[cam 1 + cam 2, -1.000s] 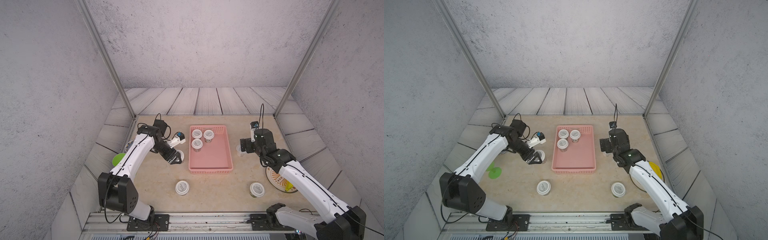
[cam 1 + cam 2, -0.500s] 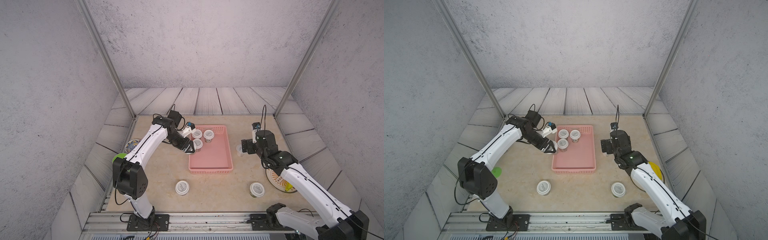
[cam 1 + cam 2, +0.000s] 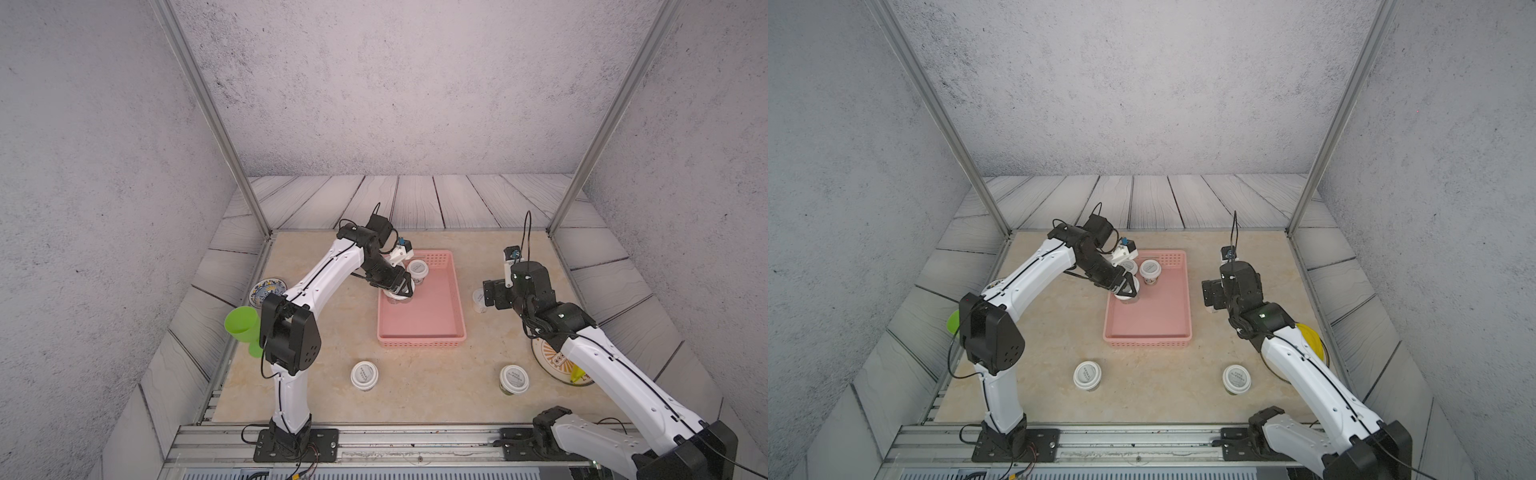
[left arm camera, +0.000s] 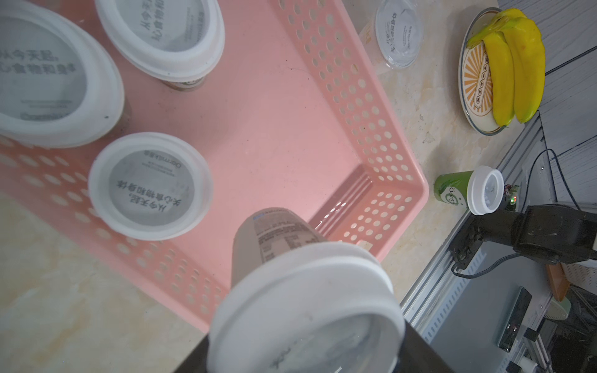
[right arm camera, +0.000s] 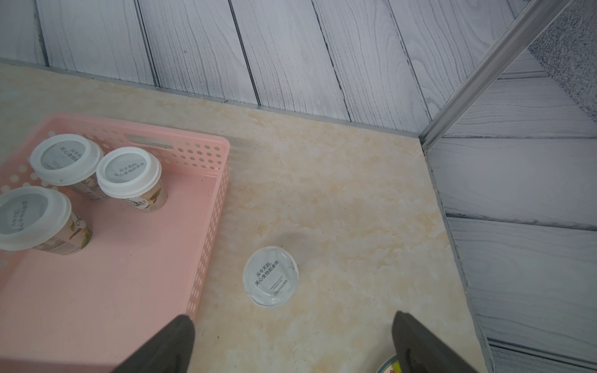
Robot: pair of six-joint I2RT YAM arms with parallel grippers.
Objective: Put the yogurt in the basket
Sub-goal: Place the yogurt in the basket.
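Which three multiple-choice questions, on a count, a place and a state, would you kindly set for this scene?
1. How many yogurt cups stand on the table outside the pink basket? A one; B three; C five.
2. Where is the plate of bananas? A inside the basket; B at the table's far edge; C on the table beside the right arm.
3. The left gripper is: A shut on a yogurt cup; B open; C shut on nothing.
Key: B, two cups near the front, one right of the basket; C, the forearm crosses the plate; A, its fingers clamp a cup over the basket.
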